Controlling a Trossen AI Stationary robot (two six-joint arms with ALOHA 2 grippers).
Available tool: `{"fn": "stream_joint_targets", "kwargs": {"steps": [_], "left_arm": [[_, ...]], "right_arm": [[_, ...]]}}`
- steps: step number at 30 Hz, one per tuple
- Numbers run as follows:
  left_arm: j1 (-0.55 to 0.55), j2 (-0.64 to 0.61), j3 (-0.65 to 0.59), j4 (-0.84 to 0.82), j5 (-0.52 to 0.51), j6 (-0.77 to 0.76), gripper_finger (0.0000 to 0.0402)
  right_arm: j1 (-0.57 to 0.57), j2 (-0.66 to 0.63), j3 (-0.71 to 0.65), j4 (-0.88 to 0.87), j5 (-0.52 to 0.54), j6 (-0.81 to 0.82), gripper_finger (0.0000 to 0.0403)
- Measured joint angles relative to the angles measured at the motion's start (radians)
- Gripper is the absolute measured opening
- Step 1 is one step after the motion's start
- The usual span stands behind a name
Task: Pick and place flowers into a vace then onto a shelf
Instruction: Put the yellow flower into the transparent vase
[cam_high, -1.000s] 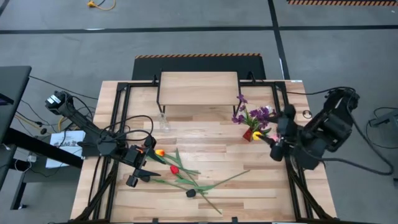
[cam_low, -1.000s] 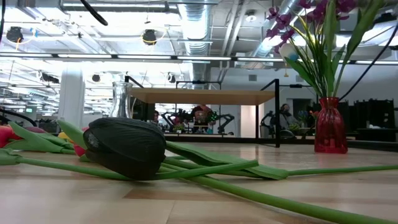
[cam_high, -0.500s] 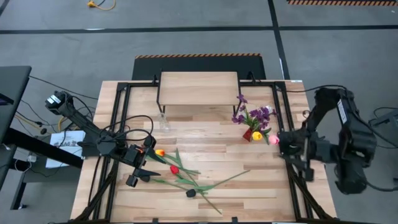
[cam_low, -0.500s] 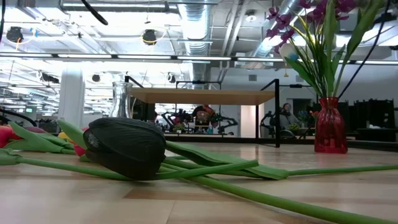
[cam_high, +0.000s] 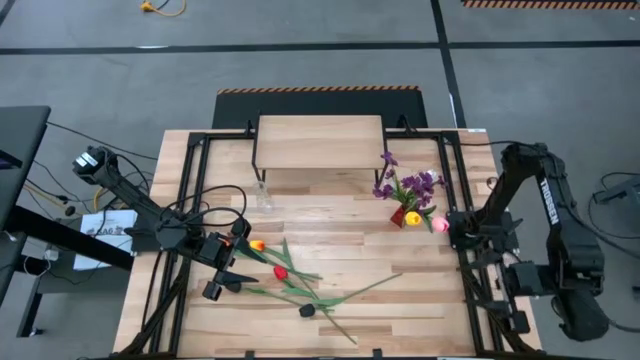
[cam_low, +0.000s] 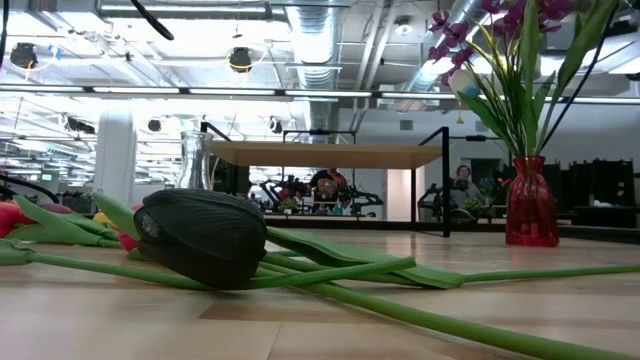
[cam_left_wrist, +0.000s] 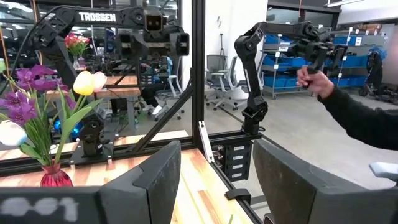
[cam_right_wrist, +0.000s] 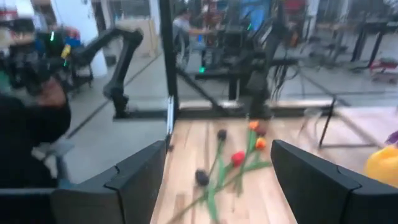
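Several long green-stemmed flowers (cam_high: 290, 280) lie loose on the table (cam_high: 400, 300).

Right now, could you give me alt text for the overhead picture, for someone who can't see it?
Loose flowers lie on a wooden table near the left hand, which is open. A red vase of flowers stands near the right arm, and an empty shelf sits at the far edge.

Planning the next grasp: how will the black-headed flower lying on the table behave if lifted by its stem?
The black flower has a long thin stem and a bulky head, so it will probably droop head-down. Its stem crosses the other flowers, so lifting may drag them. It looks light.
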Motion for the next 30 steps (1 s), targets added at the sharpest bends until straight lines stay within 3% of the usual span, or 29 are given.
{"fn": "stream_joint_targets", "kwargs": {"steps": [3, 6, 10, 13, 15, 17, 18, 19, 24, 30], "left_arm": [[0.0, 0.0, 0.0, 0.002, 0.0, 0.0, 0.0192], [0.0, 0.0, 0.0, 0.009, 0.0, 0.0, 0.0192], [0.0, 0.0, 0.0, 0.008, 0.0, -0.014, 0.0192], [0.0, 0.0, 0.0, 0.008, 0.0, -0.017, 0.0192], [0.0, 0.0, 0.0, 0.007, 0.0, -0.017, 0.0192], [0.0, 0.0, 0.0, 0.007, 0.0, -0.016, 0.0192], [0.0, 0.0, 0.0, 0.007, 0.0, -0.016, 0.0192], [0.0, 0.0, 0.0, 0.007, 0.001, -0.016, 0.0192], [0.0, 0.0, 0.0, 0.019, 0.004, -0.016, 0.0192], [-0.001, 0.0, 0.0, 0.029, 0.01, -0.031, 0.0192]], "right_arm": [[-0.018, 0.023, -0.004, 0.074, -0.031, 0.045, 0.0286], [-0.053, 0.049, -0.004, 0.17, -0.063, -0.103, 0.0286], [-0.109, 0.061, -0.005, 0.395, -0.357, -0.371, 0.0286], [-0.19, 0.07, -0.028, 0.727, -0.724, -0.683, 0.0286], [-0.244, 0.077, -0.052, 0.942, -1.096, -0.931, 0.0286], [-0.3, 0.076, -0.052, 1.012, -1.417, -1.099, 0.0286], [-0.329, 0.078, -0.05, 1.015, -1.492, -1.137, 0.0286], [-0.356, 0.076, -0.051, 0.968, -1.552, -1.159, 0.0286], [-0.466, 0.045, -0.055, 0.809, -1.589, -1.165, 0.0286], [-0.559, -0.01, -0.062, 0.69, -1.801, -1.29, 0.0286]]}}
